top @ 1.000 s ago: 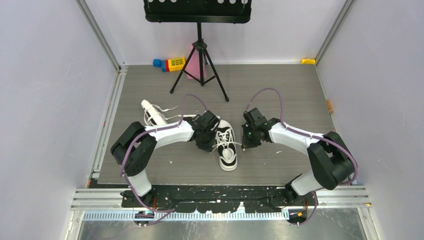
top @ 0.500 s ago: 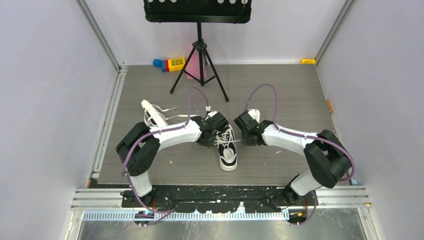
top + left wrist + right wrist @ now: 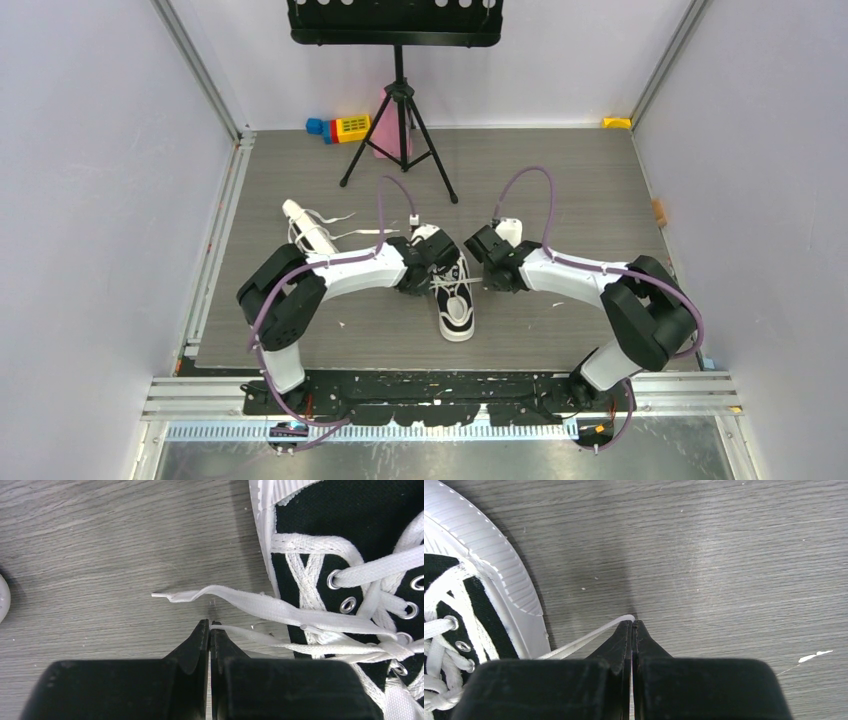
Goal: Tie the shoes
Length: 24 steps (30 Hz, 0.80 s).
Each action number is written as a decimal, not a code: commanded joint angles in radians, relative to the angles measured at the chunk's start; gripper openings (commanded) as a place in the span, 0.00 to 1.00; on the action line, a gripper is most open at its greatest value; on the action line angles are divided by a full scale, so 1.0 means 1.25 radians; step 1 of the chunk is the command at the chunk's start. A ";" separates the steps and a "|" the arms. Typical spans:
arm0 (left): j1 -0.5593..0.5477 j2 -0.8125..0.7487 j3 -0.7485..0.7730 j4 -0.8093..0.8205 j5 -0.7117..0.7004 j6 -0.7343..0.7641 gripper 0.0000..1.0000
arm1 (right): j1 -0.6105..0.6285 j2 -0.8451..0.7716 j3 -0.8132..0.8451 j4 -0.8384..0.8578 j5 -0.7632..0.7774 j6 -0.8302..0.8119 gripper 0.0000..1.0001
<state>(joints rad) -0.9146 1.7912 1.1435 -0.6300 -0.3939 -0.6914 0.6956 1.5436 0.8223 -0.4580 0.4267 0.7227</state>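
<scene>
Between my left gripper (image 3: 209,625) and right gripper (image 3: 632,623), each pinching lace (image 3: 250,632), the shoe (image 3: 456,305) sits still now; the pull holds

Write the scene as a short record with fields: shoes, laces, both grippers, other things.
centre shoe: upright on the table, between the grippers, no finished bow visible
second shoe: apart, back left, laces spread out
left gripper: shut on a lace beside the centre shoe
right gripper: shut on the other lace, opposite side
free lace end: loose, ahead of the left gripper
background: music stand, toy blocks
</scene>
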 commanded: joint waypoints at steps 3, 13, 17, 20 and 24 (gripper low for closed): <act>0.008 0.036 -0.027 -0.157 -0.123 -0.002 0.00 | -0.001 0.041 0.018 -0.119 0.200 0.021 0.00; -0.003 0.002 -0.003 -0.132 -0.096 0.033 0.00 | 0.021 -0.001 0.026 -0.083 0.192 -0.017 0.00; -0.003 -0.063 0.027 -0.091 -0.036 0.075 0.15 | 0.020 -0.087 0.017 0.024 0.021 -0.070 0.25; -0.003 -0.142 0.023 -0.045 0.007 0.097 0.43 | 0.016 -0.150 0.000 0.101 -0.091 -0.081 0.37; 0.008 -0.257 -0.036 0.056 0.091 0.132 0.62 | 0.012 -0.212 -0.008 0.130 -0.218 -0.121 0.64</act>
<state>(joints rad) -0.9215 1.6325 1.1450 -0.6598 -0.3744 -0.5900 0.7151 1.3617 0.8173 -0.3973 0.3248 0.6380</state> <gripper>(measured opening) 0.546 0.512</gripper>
